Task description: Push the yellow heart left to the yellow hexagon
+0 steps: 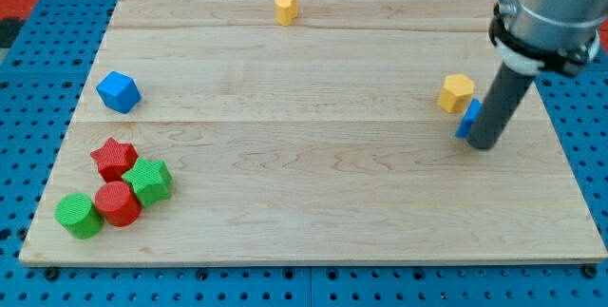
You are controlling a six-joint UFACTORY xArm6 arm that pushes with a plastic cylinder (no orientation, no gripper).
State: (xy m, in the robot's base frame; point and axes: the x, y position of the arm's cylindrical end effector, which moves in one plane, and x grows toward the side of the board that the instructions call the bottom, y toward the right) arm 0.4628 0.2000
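Observation:
A yellow block, which looks like the heart, sits near the view's top edge of the wooden board, at about the middle. The yellow hexagon lies at the view's right. My tip rests on the board just below and to the right of the hexagon. It is against a blue block that the rod partly hides. The tip is far to the right of and below the yellow heart.
A blue block lies at the view's left. A red star, a green block, a red cylinder and a green cylinder cluster at the bottom left.

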